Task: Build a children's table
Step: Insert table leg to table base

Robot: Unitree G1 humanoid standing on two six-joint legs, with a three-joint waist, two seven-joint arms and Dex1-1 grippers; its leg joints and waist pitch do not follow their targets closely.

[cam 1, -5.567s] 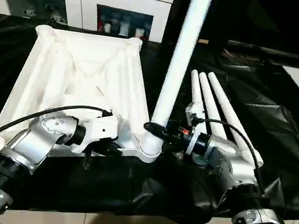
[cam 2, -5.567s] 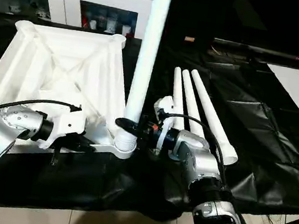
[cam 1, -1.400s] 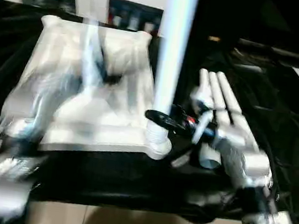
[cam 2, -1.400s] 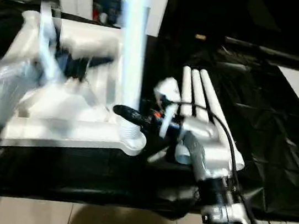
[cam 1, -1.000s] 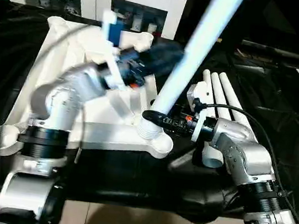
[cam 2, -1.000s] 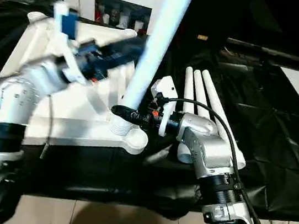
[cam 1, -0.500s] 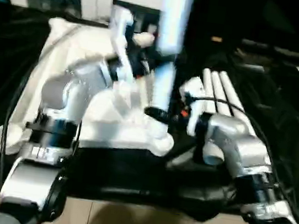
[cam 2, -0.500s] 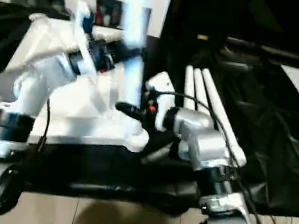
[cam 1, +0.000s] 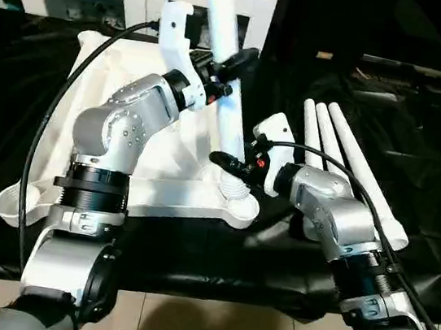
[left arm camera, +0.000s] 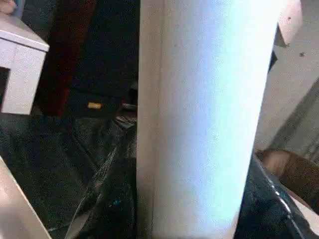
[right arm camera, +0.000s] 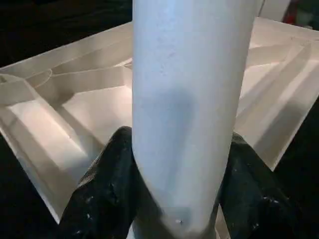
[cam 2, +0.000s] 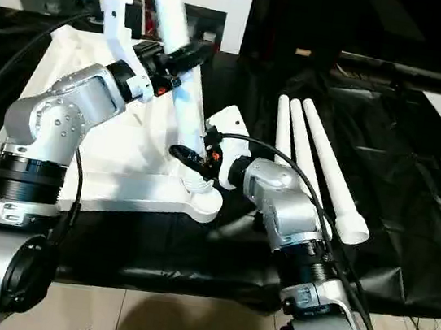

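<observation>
My left gripper (cam 1: 233, 62) pinched the leg (cam 1: 224, 92) high up; tabletop (cam 1: 91, 147) lay ribs-up on black sheet, leg foot in near-right corner socket (cam 1: 236, 202). Right gripper (cam 1: 225, 162) clamped leg base. Best to straighten it w/ both, then press down evenly.

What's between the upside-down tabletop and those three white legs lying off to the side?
In the left eye view, the right gripper and its silver forearm lie between the tabletop and the three loose legs, over black sheeting.
</observation>
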